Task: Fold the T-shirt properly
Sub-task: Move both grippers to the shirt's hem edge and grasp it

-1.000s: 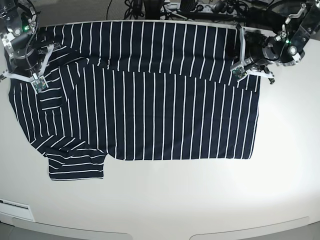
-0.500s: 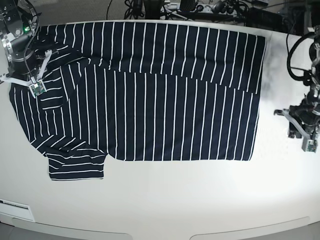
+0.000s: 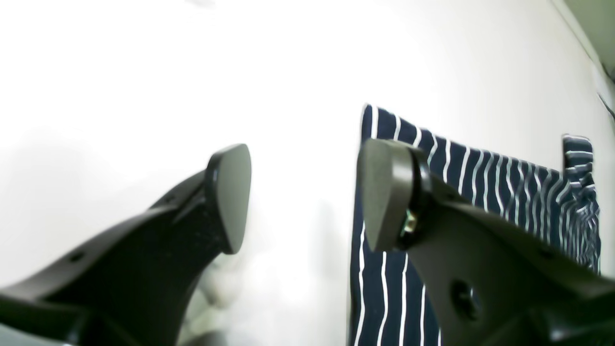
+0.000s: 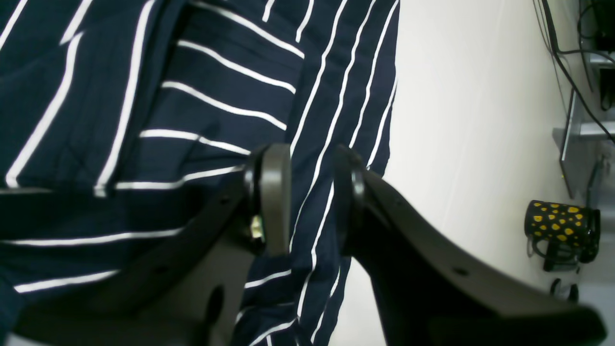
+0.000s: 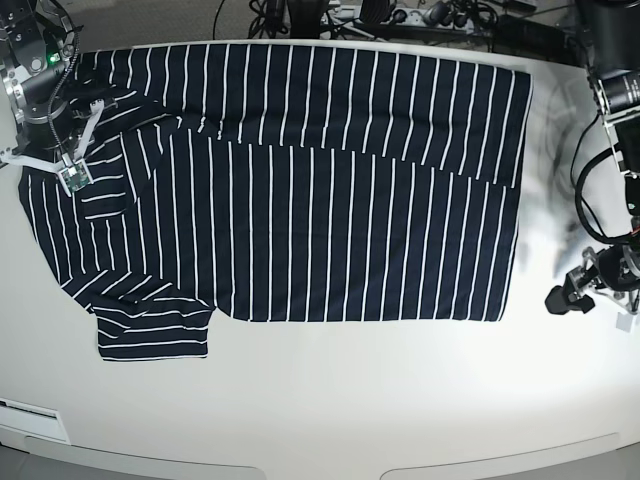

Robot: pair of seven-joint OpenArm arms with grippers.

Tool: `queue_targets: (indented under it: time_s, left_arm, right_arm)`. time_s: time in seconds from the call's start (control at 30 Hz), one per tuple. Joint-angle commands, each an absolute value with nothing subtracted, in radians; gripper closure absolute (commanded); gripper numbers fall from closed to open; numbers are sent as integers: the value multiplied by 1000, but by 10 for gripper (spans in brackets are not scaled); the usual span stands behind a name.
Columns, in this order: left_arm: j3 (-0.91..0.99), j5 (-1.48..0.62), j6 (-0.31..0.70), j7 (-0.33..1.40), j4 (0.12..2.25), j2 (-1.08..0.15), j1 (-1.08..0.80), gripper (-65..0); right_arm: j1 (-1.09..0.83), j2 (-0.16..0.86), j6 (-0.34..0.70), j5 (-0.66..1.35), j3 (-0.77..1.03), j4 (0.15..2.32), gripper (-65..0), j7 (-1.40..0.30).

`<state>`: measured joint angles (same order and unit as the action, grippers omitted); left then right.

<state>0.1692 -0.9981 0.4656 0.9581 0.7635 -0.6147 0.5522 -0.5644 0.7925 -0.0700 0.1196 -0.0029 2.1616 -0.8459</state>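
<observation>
The T-shirt [image 5: 300,200], dark navy with thin white stripes, lies spread flat on the white table [image 5: 350,400], its upper part folded down over the body. My right gripper [image 5: 72,172] hovers above the shirt's far left side. In the right wrist view its fingers [image 4: 276,192] stand narrowly apart, and the T-shirt [image 4: 312,192] below shows through the empty gap. My left gripper [image 5: 570,295] hovers over bare table, right of the shirt's lower right corner. In the left wrist view the left gripper [image 3: 305,197] is partly open with nothing in it, the T-shirt [image 3: 480,182] beyond it.
A black mug with yellow spots [image 4: 559,223] stands beyond the table edge in the right wrist view. Cables and equipment [image 5: 400,15] line the back edge. Bare white table runs along the front and the right of the shirt.
My left gripper let go of the shirt's upper right corner, opened partway and swung down to the bare table at the right. The right gripper has stayed in place.
</observation>
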Motion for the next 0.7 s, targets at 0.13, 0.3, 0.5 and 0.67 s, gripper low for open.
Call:
queue_targets:
  time_s: [0.13,0.3,0.5,0.67]
  left_arm:
    - [83,-1011,488,947,717,-576,619,-378]
    - [4,-999,502,966,717,-508,618,-377]
    - [-22,-999,496,1023,717,-461,618,-344]
    - [-22,-936,376,1021,717,-467,624,0]
  right_arm:
    - [-556,809,-74,103,7,2177,-183,-827]
    - [-554,809,-75,103,7,2177,-183,-827]
    - [-554,809,-75,102,7,2177,-183,-830]
    - [-548,809,-76,103,7,2177,-183,-812]
